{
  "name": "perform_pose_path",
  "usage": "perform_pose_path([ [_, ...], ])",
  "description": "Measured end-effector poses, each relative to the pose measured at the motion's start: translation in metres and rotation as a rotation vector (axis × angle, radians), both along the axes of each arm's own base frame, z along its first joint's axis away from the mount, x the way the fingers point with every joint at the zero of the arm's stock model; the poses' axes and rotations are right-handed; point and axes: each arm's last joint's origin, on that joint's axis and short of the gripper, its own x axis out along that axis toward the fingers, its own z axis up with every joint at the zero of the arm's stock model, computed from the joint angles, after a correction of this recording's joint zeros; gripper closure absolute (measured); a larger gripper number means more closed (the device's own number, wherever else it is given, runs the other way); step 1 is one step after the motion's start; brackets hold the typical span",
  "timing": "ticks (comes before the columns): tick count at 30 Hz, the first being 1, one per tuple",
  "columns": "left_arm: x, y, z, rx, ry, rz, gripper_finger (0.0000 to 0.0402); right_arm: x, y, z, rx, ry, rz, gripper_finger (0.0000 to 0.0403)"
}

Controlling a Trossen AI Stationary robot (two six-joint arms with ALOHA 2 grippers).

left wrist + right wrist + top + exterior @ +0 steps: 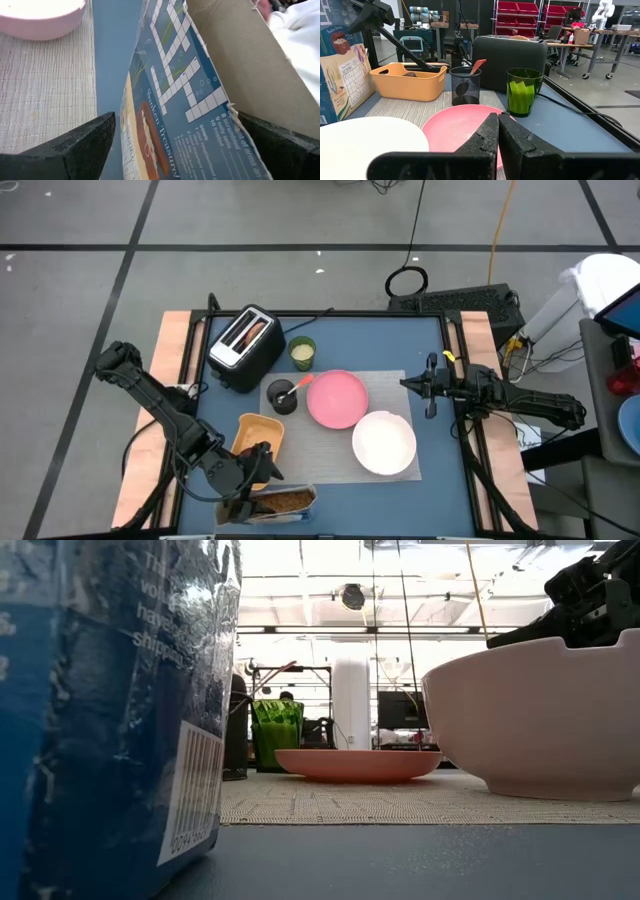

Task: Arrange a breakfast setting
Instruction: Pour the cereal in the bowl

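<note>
My left gripper (255, 470) is open around the cereal box (280, 502) at the table's 7 o'clock: light, crushable cardboard, best held across its broad faces; right gripper (431, 385) clenched empty.

We find the cereal box (110, 710) cut off by the low view's left edge, and the white bowl (540, 720) by its right edge. From above, the left gripper (255, 470) covers part of the box. The dark cup holds an orange-handled utensil.

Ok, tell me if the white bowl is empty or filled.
Empty: the high view shows the white bowl with a bare white inside and no cereal in it.
</note>
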Motion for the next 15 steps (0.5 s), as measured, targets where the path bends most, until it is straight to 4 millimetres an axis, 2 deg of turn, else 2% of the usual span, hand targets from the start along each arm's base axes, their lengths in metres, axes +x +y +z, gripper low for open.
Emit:
perform_pose_path([
  [11, 0.0016, 0.0023, 0.0001, 0.01, -0.01, 0.034, 0.0002, 0.0, 0.0, 0.0, 0.0, 0.0, 0.0, 0.0401],
  [15, 0.0043, 0.0059, 0.0001, 0.004, -0.012, 0.099, 0.0002, 0.0, 0.0, 0.0, 0.0, 0.0, 0.0, 0.0401],
])
